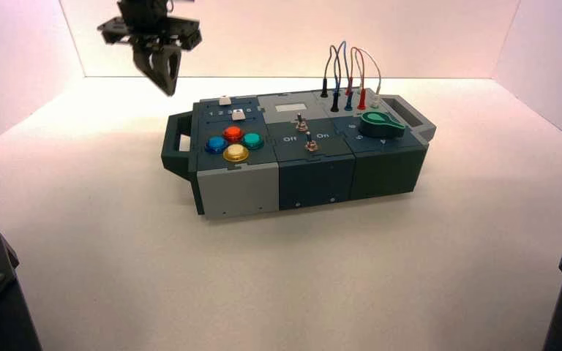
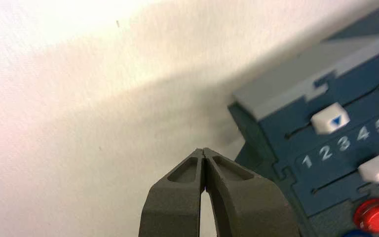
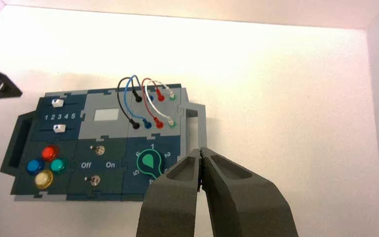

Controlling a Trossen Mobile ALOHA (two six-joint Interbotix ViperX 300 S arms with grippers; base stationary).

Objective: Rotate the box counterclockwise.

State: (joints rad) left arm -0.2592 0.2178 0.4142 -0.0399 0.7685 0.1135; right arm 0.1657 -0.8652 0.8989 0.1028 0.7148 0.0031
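So, the box (image 1: 315, 157) is sitting around the middle of the table (image 1: 212, 292), at a slight slant: its left end is nearer the camera and the right end is angled farther away. Dark handle (image 1: 170, 146) on the left end, grey handle (image 1: 423, 121) on the right.

The left gripper (image 1: 168, 89) is down low over the table by the far left corner of the box, apart from it, tips pointing down. Its fingers (image 2: 177, 192) are pinched together with nothing between them.

The right gripper (image 3: 201, 150) is on the move, up high on the right side, also empty with its fingertips together. From its wrist view it covers a bit of the box's right end.

As for the panel, the left end has two white sliders (image 1: 238, 115) with 1 2 3 4 5 printed between them, then four buttons nearer the camera: red (image 1: 233, 134), blue (image 1: 216, 145), green (image 1: 252, 140) and yellow (image 1: 235, 153). In the middle there's a pale window (image 1: 290, 107) and two toggle switches (image 1: 311, 145), both tipped toward Off. Over on the right, looped wires (image 1: 344, 47) stand up behind the green knob (image 1: 380, 124).
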